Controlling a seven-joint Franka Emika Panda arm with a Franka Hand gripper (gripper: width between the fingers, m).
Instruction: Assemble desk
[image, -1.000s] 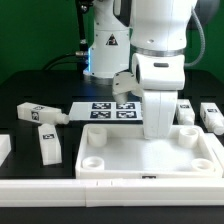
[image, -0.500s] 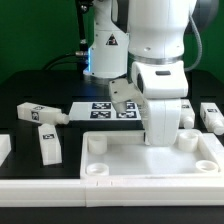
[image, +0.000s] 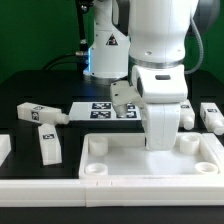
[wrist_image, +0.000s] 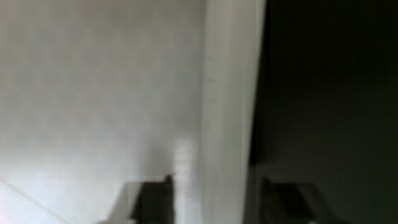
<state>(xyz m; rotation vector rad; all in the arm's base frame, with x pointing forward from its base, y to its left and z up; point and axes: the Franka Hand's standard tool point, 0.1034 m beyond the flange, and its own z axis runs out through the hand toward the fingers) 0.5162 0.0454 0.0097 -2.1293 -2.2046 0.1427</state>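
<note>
The desk's white tabletop lies rim up near the front, with round corner sockets. My gripper is down on its far rim, towards the exterior view's right. In the wrist view the gripper has one dark finger on each side of the white rim, and the jaws look closed on it. Two tagged legs lie at the exterior view's left. Two more legs lie at its right, partly hidden by the arm.
The marker board lies flat behind the tabletop, partly hidden by the gripper. A long white rail runs along the front edge. A white block shows at the far left edge. The arm's base stands at the back.
My gripper has moved a little down onto the tabletop's far rim. The tabletop has shifted slightly. Little differs over the last half second.
</note>
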